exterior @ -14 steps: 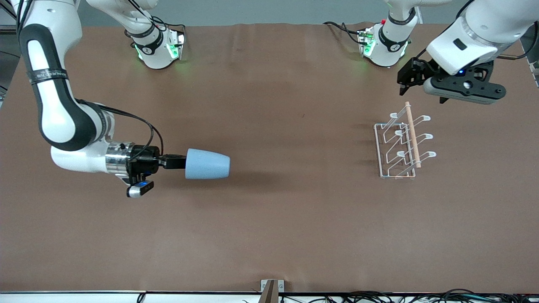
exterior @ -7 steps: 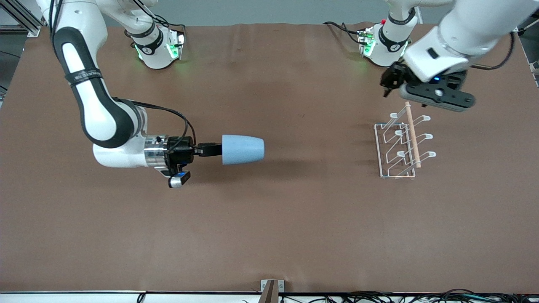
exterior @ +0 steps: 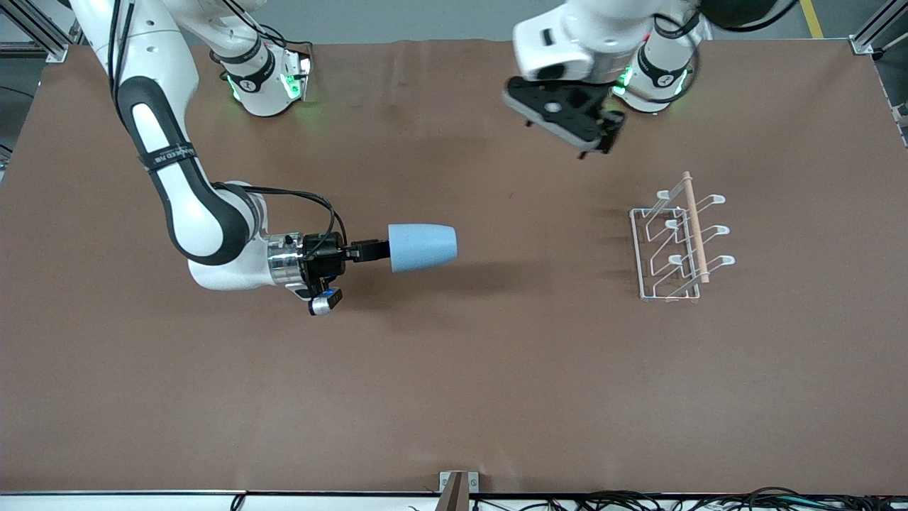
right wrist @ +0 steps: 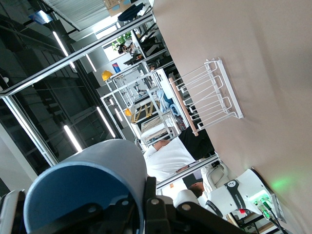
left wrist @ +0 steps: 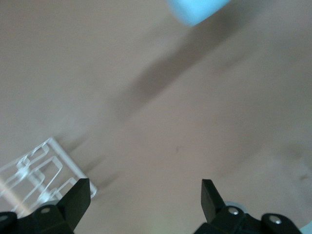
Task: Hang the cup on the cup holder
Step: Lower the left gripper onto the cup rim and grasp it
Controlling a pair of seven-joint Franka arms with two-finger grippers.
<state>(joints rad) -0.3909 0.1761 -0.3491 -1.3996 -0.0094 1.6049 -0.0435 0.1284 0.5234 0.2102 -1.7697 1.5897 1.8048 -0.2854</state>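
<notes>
Cup (exterior: 423, 248) carried closer to cup holder (exterior: 677, 241), light blue, tapered, sideways

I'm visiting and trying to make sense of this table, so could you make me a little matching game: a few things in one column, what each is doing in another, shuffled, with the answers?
Things:
1. cup
2. cup holder
3. left tool
4. right tool

States:
A. open, holding nothing, in the air over the table near the left arm's base
B. shut on something, sticking out sideways
C. held on its side above the table
D. standing on the table toward the left arm's end, nothing hung on it

Pairs: 1-C, 2-D, 3-A, 4-B
</notes>
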